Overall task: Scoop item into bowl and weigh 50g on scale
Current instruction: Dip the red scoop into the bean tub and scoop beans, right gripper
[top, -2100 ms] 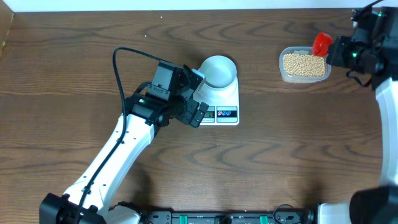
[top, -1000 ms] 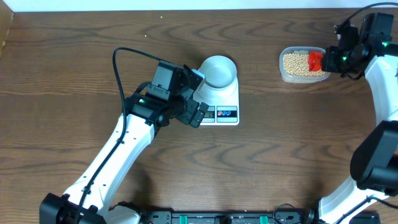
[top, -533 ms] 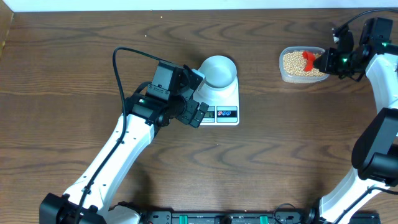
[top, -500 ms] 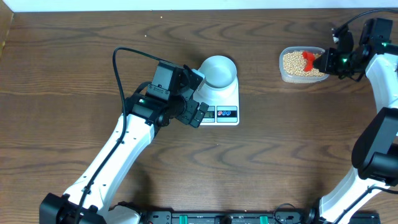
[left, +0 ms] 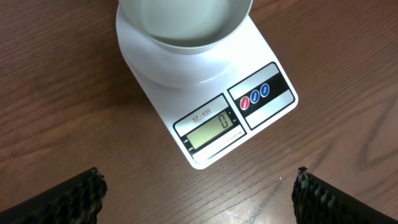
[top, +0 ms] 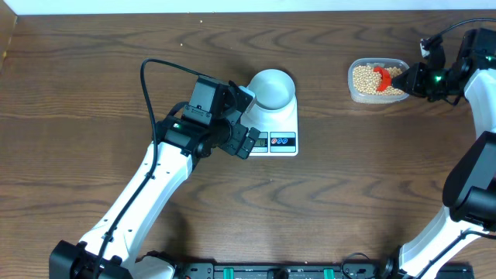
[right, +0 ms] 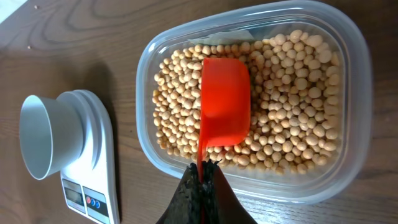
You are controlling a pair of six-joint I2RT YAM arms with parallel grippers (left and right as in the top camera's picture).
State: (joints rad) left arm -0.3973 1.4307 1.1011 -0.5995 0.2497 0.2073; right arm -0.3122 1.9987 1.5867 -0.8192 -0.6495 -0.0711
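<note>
- Left end effector [top: 247, 119]: jaws fully spread, holding nothing. It hangs over the tabletop [top: 349, 194] at the front-left edge of the scale [top: 284, 124]. In the left wrist view its two black fingertips [left: 74, 198] sit in the lower corners, well apart from each other.
- Scale: flat white unit lying on the tabletop. The grey display [left: 211, 129] reads 0. Three round buttons [left: 255, 96], one red and two blue, sit just beside the display on the front edge.
- Bowl [top: 271, 87]: upright on the rear platform of the scale, touching it. Its rim reaches slightly past the scale's rear edge.
- Beans [right: 298, 112]: all visible beans lie in a clear plastic tub [right: 354, 93], which stands on the tabletop well apart from the scale, towards the right arm's side.
- Scoop [right: 224, 99]: red, with its cup inside the tub's rim, over the beans. Its handle points sideways towards the right arm.
- Right end effector [right: 202, 177]: jaws closed on the tip of the scoop handle, above the tub.
</note>
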